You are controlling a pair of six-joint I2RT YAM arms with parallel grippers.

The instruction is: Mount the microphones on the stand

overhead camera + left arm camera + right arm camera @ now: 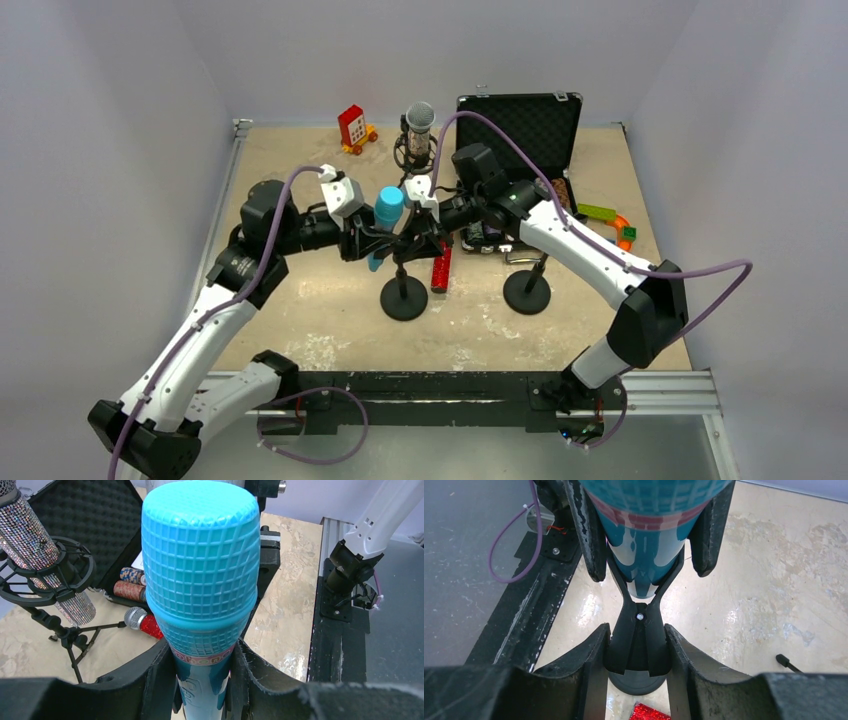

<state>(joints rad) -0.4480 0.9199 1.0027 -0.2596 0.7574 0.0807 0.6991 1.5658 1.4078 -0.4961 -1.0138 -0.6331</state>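
Here left end effector (200, 692) grips light-blue microphone (200, 570) upright, head up; right end effector (636, 650) clasps stand clip (639, 622).

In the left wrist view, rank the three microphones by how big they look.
1. Light-blue microphone, filling the frame, but it sits right at the camera, held in the left tool.
2. Silver-glitter microphone, cut off at the edge.
3. Red-glitter microphone, mostly hidden.
True sizes unsure.

Robot lab test cell, white enclosure walls (100, 120), scuffed tabletop (320, 320), aluminium mounting rail (665, 390).
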